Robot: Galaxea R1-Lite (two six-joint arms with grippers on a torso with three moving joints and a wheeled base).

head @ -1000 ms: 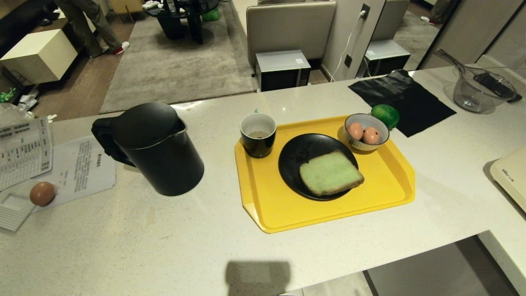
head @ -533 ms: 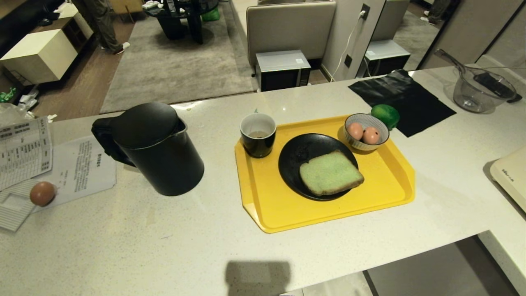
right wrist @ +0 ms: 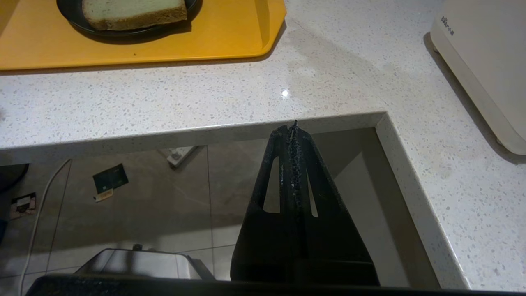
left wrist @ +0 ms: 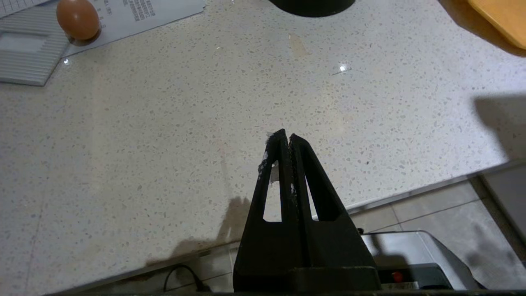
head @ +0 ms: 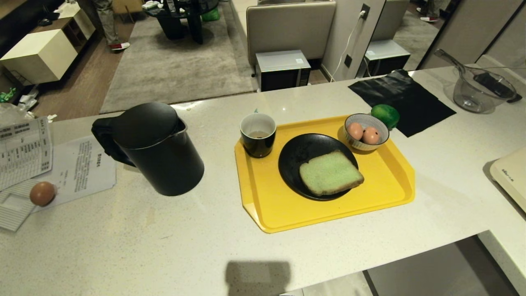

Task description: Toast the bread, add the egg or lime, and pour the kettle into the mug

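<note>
1. Nothing on the counter has been shifted since the earlier frames; only a person's legs and red-and-white shoe (head: 119,46) on the far floor have been moved further along the rug's edge.
2. One square slice of pale green bread with a brown crust (head: 331,172) is seen lying on a round black plate (head: 296,158), which rests on a yellow plastic tray (head: 283,209).
3. At the tray's far left corner a small glossy black mug with a white inside (head: 258,135) is stood upright, just beside the plate.
4. At the tray's far right corner a small striped bowl (head: 367,132) is placed, with two brown eggs inside it.
5. A round glossy green lime (head: 386,115) is found just behind that bowl, at the edge of a black cloth (head: 404,98).
6. A tall matte black kettle with a domed lid (head: 154,148) is stood upright on the speckled white counter (head: 164,246), well to the left of the tray, its handle turned away from the tray.
7. A third brown egg (head: 42,193) is seen on printed papers (head: 78,170) left of the kettle.
8. The left gripper (left wrist: 286,137) is held above bare counter near the front edge, its fingers pressed together and empty.
9. The right gripper (right wrist: 293,126) is held off the counter's front edge, over the floor, likewise closed on nothing.
</note>
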